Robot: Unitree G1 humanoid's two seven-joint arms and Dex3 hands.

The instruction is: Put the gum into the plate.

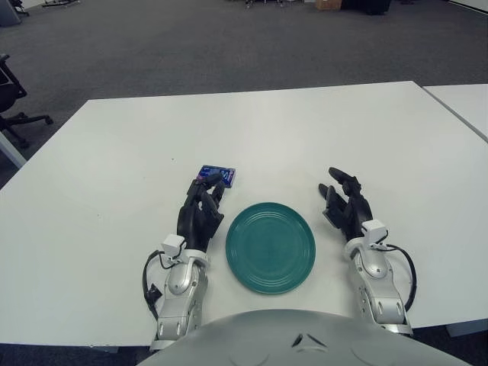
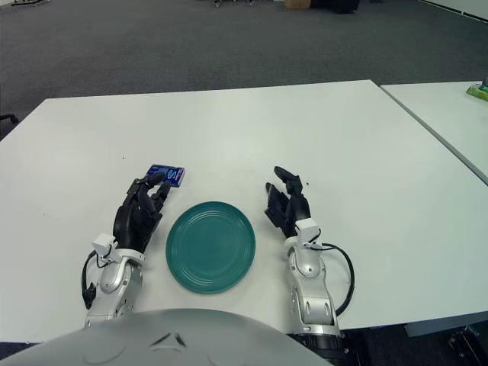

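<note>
A small blue gum pack (image 1: 219, 174) lies flat on the white table, just beyond the fingertips of my left hand (image 1: 203, 206). The left hand's fingers are stretched forward and relaxed, reaching up to the pack's near edge without gripping it. A round teal plate (image 1: 270, 246) sits between my two hands, close to the table's front edge, with nothing on it. My right hand (image 1: 347, 202) shows to the right of the plate, fingers spread and holding nothing.
The white table (image 1: 305, 130) stretches far beyond the plate. A second white table (image 1: 465, 103) stands at the right with a narrow gap between. A black office chair (image 1: 11, 95) is at the far left on grey carpet.
</note>
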